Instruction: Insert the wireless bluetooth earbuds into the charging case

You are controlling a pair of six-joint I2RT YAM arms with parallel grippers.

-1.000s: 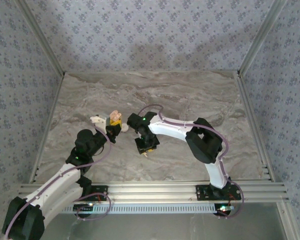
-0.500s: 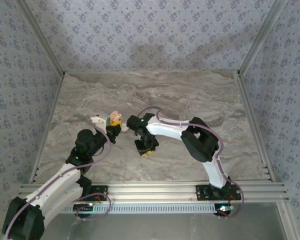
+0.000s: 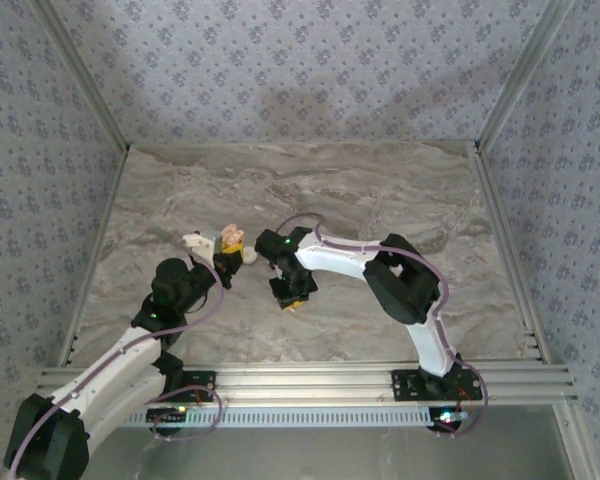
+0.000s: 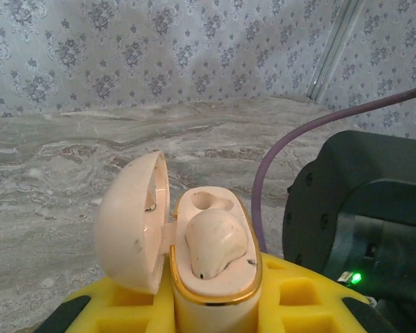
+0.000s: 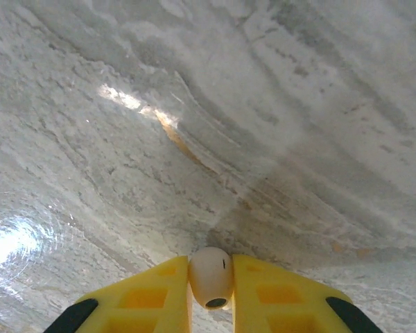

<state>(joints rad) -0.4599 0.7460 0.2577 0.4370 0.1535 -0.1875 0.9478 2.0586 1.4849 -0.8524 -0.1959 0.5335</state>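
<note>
Left claw (image 3: 230, 250): clenched on the charging case (image 4: 215, 277), one yellow finger on each side of the base; in the top view it sits at about 10 o'clock from the right claw (image 3: 294, 300), the two near each other but apart
Charging case: cream-peach with a thin gold rim, held upright and open between the left fingers; whether it touches the counter (image 3: 380, 200) cannot be told
Lid (image 4: 133, 222): a rounded shell swung open at 9 o'clock of the base, hollow side turned toward the base
Seated earbud (image 4: 215, 244): a cream-white bud lying in the nearer well of the base, bulging up above the gold rim
Empty socket (image 4: 208, 201): the small hollow at 12 o'clock of the seated earbud, nothing in it
Right claw: clenched on the held earbud (image 5: 210, 275), pointing down close above the counter, toward 6 o'clock from the middle of the marble in the top view
Held earbud: a small cream-white bud pinched between the yellow pads, a dark opening at its near end (whether it touches the marble cannot be told)
Counter: grey-beige veined marble, with a bright glare patch at 8 o'clock in the right wrist view
Purple cable (image 4: 274, 173): curves up at 2 o'clock of the case, beside the dark body of the right arm (image 4: 360, 215)
Walls (image 3: 300, 70): pale patterned wallpaper on three sides
</note>
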